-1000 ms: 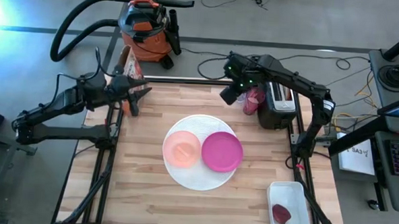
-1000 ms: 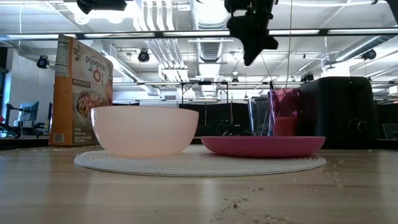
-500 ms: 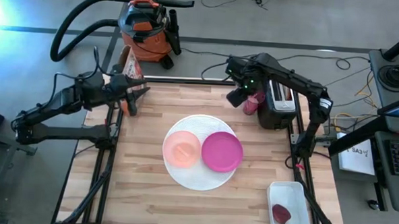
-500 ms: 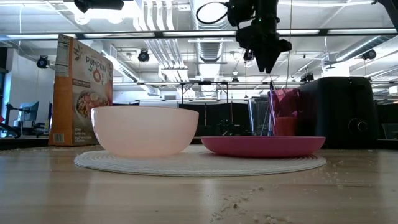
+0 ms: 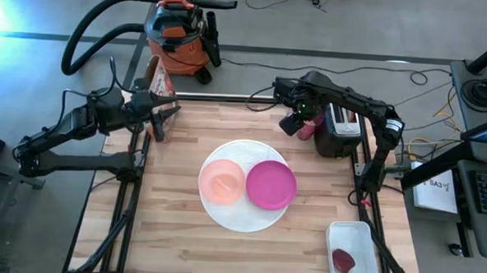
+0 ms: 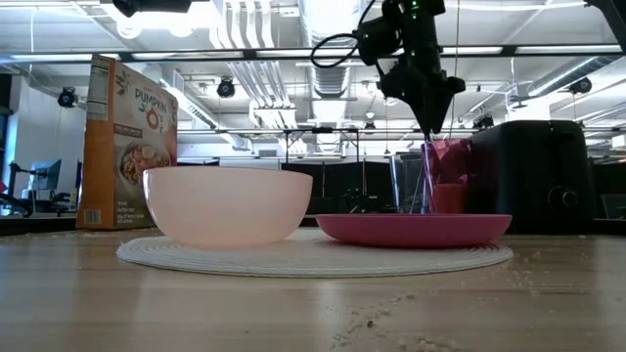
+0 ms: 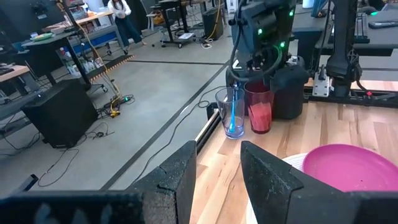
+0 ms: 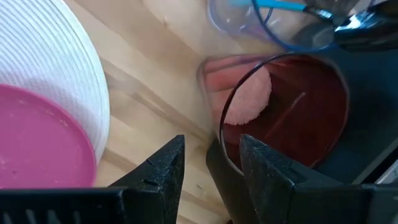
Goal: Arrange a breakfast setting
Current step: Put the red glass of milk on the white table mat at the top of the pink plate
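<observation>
A large white round placemat [image 5: 244,209] lies mid-table and carries a pale pink bowl [image 5: 222,182] and a smaller magenta plate [image 5: 271,185]. A translucent pink cup [image 8: 292,106] and a clear glass [image 8: 267,28] holding a teal-handled spoon [image 7: 233,111] stand at the far right beside a black toaster [image 5: 340,128]. My right gripper [image 8: 211,146] is open, pointing down just above the cup's near rim [image 6: 445,147]. My left gripper [image 7: 217,149] is open and empty at the far left, by a cereal box [image 5: 159,82].
The toaster stands close to the right of the cup and glass. A white tray [image 5: 354,240] with a dark red thing lies at the near right corner. An orange-and-black shop vacuum [image 5: 178,31] stands on the floor beyond the far edge. Bare wood shows along the near edge.
My right gripper has gone toward the table's right edge and down, from beside the glass to just above the pink cup, now open. The cup, glass and plate have stayed where they were.
</observation>
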